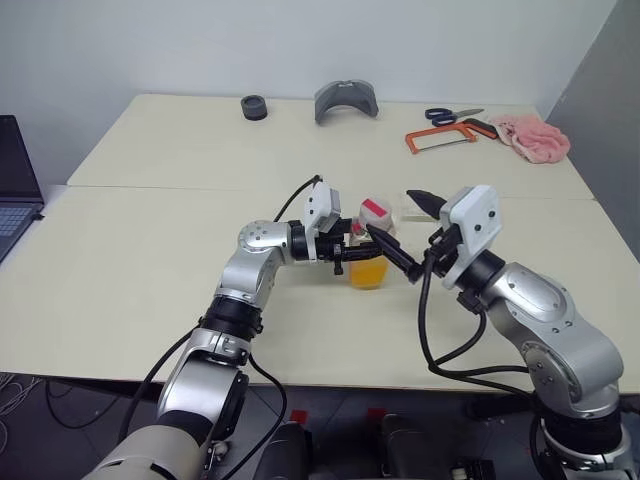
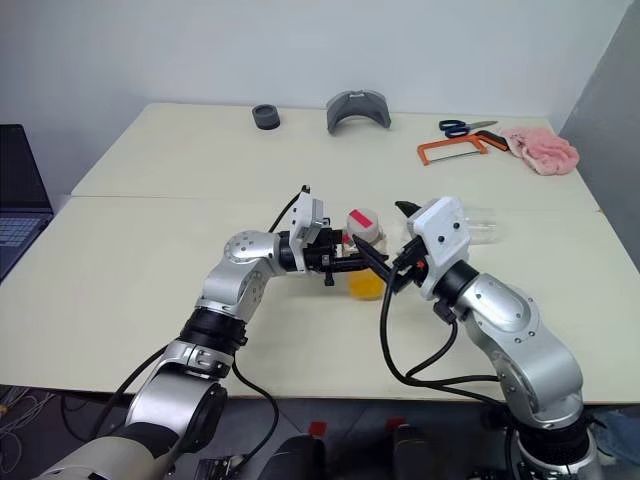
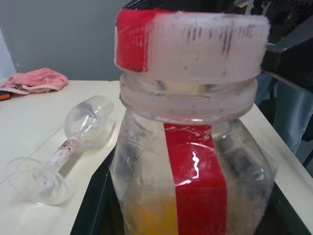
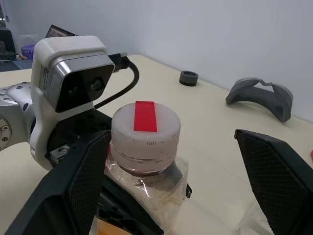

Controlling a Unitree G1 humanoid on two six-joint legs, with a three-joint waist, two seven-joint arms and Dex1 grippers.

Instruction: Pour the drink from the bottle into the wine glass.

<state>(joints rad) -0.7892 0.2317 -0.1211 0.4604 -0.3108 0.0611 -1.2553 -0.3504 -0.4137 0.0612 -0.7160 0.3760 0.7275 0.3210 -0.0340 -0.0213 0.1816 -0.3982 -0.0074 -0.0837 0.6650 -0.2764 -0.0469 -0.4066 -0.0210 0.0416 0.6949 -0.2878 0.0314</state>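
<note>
- Bottle (image 1: pixel 370 250) of clear plastic stands upright near the middle of the cream table (image 1: pixel 150 290), its white cap (image 4: pixel 145 125) with a red strip still on, and a red label strip running down its side.
- Orange-yellow drink (image 1: pixel 368 274) fills only the lower part of the bottle.
- Left gripper (image 1: pixel 372 252) reaches in level from the left and is clamped tight on the bottle's body, its black fingers (image 1: pixel 392 255) pressed to the plastic below the cap.
- Right gripper (image 4: pixel 181 181) comes from the right with its two black fingers spread wide, one on either side of the cap, neither touching it in the right wrist view.
- Wine glass (image 3: pixel 63 147) lies on its side on the table just right of and beyond the bottle, bowl pointing right, round foot toward the bottle; it is empty as far as can be seen.
- Farther off on the right lie an orange hacksaw (image 1: pixel 440 139), blue-handled scissors (image 1: pixel 448 115) and a crumpled pink cloth (image 1: pixel 530 137).
- At the far edge, near the middle, sits a grey curved plastic piece (image 1: pixel 346 101), and to its left a small dark ring (image 1: pixel 254 106).
- A laptop (image 1: pixel 15 185) shows at the left edge, off the table.
</note>
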